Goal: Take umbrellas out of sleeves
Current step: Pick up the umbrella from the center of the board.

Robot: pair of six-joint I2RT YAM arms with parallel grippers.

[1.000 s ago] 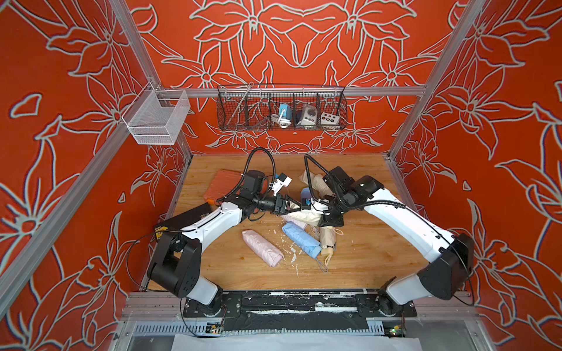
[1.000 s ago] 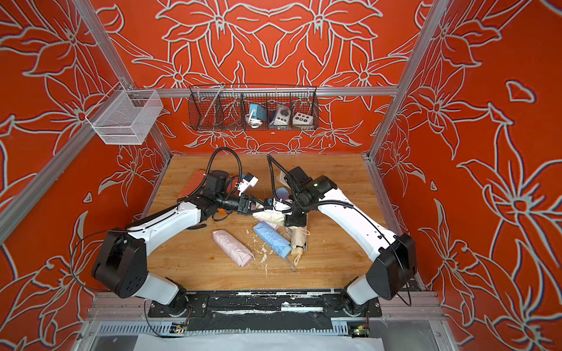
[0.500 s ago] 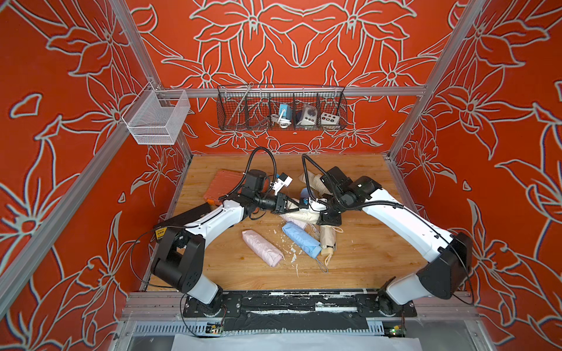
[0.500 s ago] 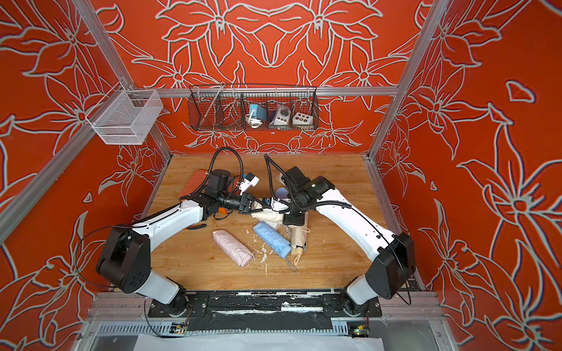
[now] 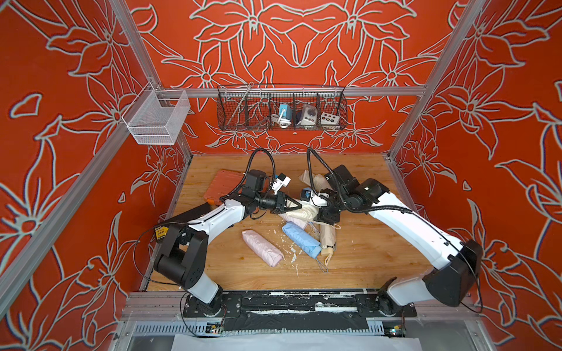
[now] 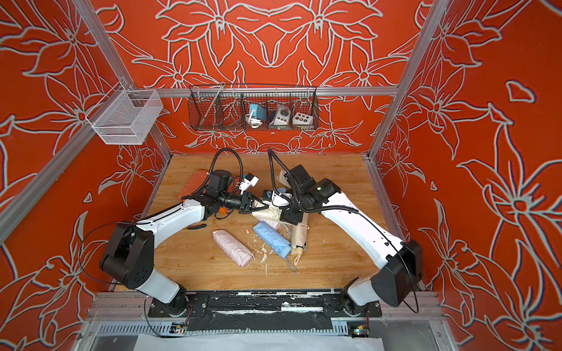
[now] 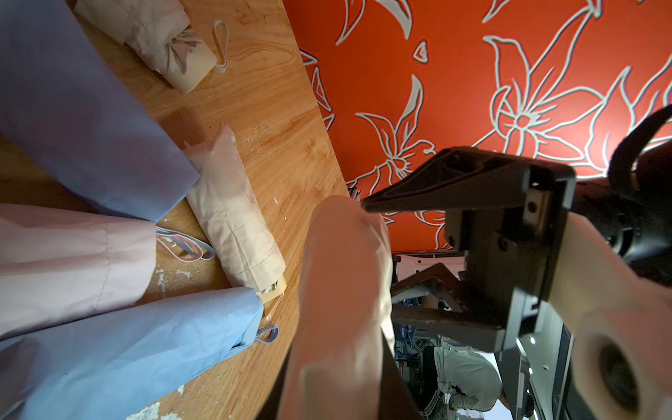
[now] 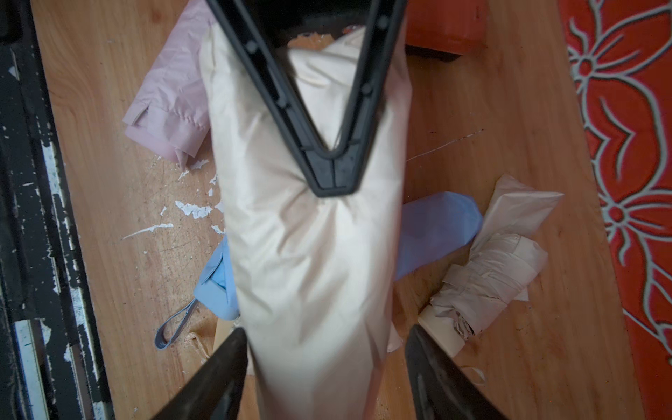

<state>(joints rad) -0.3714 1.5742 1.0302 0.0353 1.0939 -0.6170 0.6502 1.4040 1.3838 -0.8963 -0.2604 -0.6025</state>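
A cream sleeve with an umbrella inside hangs above the wooden floor between both arms. My left gripper is shut on this sleeve, and its black fingertips pinch the fabric into a crease. My right gripper is open around the same sleeve, with a gap beside one finger. On the floor lie a pink sleeved umbrella, a blue sleeved one and a bare cream umbrella. More sleeves and umbrellas lie behind the grippers.
An orange plastic case lies at the back left of the floor. A black wire basket with small devices hangs on the back wall, and a white mesh basket hangs at the left. White flakes litter the floor.
My left gripper has shut on the cream sleeve. My right gripper, less open a second ago, has opened its jaws around it.
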